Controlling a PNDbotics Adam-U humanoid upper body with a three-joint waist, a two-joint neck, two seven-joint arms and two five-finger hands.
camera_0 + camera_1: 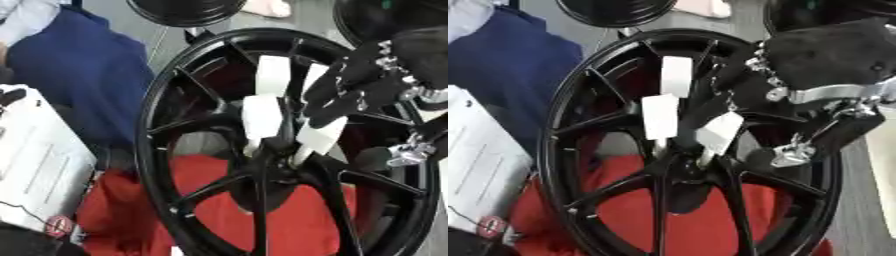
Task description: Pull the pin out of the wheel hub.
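Note:
A black spoked wheel (pixel 150 150) lies flat and fills most of both views, its hub (pixel 273 167) near the middle. Several white flat-headed pins stick up out of the hub. One is tall (pixel 273 75), one is lower (pixel 262 117), and one is at the right (pixel 320 138). My right hand (pixel 363 82) comes in from the upper right, and its dark fingers (pixel 325 102) are at the top end of the right-hand white pin. The pin's foot still reaches the hub. My left hand shows at the far left edge of the left eye view.
A red cloth (pixel 219 200) lies under the wheel's lower half. A white box (pixel 35 165) stands at the left, with a person in blue (pixel 79 75) behind it. Two other black wheels (pixel 188 12) sit at the top edge.

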